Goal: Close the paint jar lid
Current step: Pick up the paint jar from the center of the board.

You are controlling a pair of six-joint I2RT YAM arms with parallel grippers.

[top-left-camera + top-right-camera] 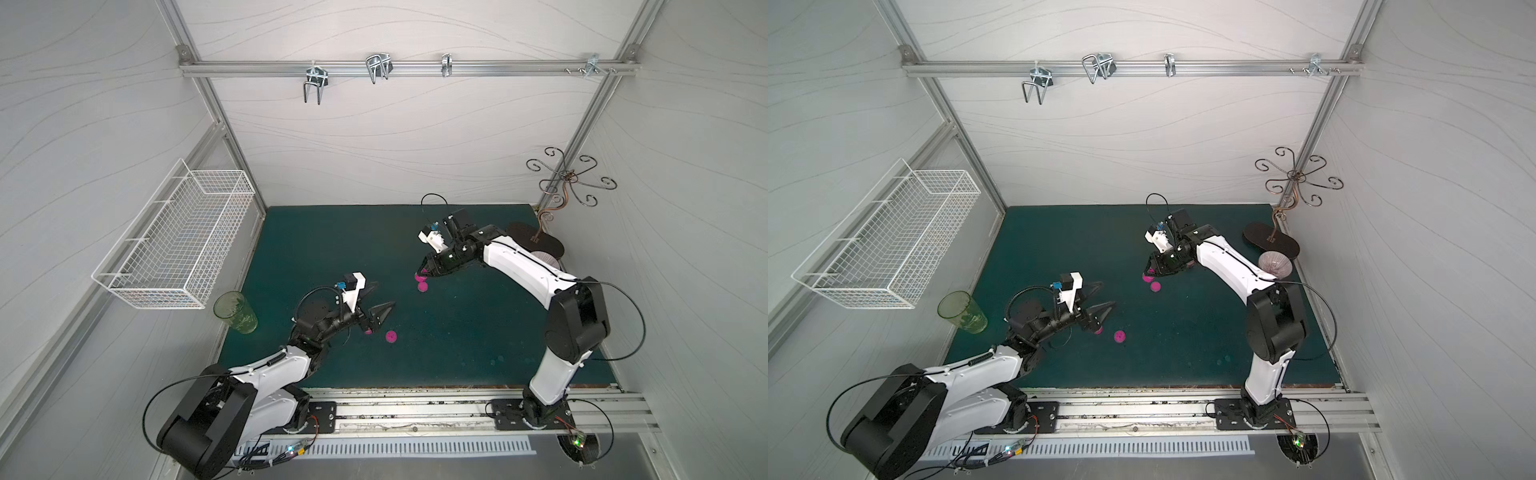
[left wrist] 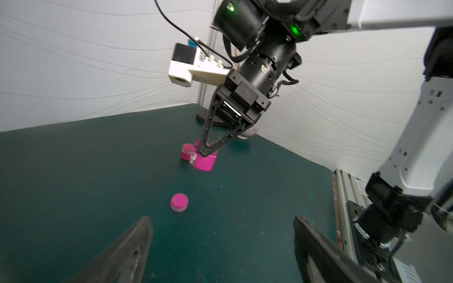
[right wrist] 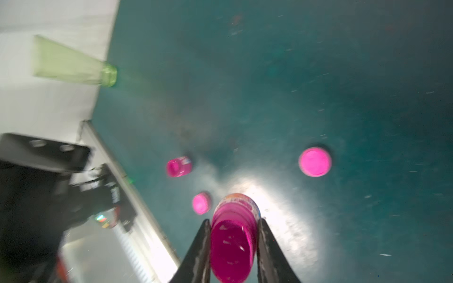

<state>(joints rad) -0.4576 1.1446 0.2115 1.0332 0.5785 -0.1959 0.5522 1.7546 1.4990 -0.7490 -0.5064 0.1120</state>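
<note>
White wavy-lined walls (image 1: 395, 145); aluminium rail (image 1: 498, 66) with hooks (image 1: 378, 66); wire basket (image 1: 174, 245) mounted left; teal mat (image 1: 332, 241), perhaps felt.

Open pink paint jar (image 2: 206, 164); loose pink lid (image 2: 179, 202) flat, apart.

Right gripper (image 1: 420, 272) pinches jar (image 1: 418, 276) (pink) — lid (image 1: 391, 336) apart.

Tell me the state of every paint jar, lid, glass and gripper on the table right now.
right gripper: shut on the held paint jar.
held paint jar: lid off, clamped between the fingers.
second paint jar: lid off, on the mat, not gripped.
pink lid beside the held jar: loose on the mat.
pink lid near the left gripper: loose on the mat.
left gripper: open, holding nothing.
green glass: upright.
</note>
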